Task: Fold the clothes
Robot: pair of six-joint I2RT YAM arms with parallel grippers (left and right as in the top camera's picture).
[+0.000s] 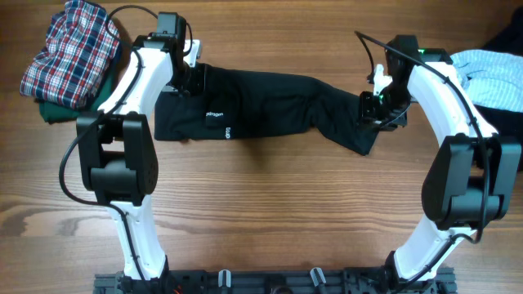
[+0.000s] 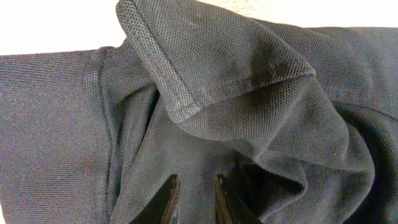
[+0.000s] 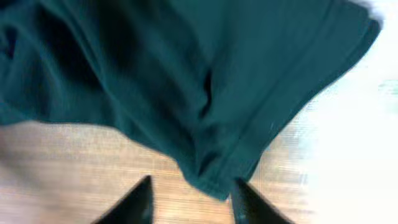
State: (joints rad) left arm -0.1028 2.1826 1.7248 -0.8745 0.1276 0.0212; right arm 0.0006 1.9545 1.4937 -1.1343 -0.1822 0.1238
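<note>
A black shirt lies stretched out sideways across the far middle of the wooden table, with small white lettering on it. My left gripper is at its left end. In the left wrist view its fingers are nearly together, just above bunched black knit cloth beside a stitched hem. My right gripper is at the shirt's right end. In the right wrist view its fingers are open, and a hem corner of the shirt reaches down between them over bare wood. That view is blurred.
A folded red and blue plaid shirt rests on a dark green garment at the far left. A light blue striped shirt lies on a dark garment at the far right.
</note>
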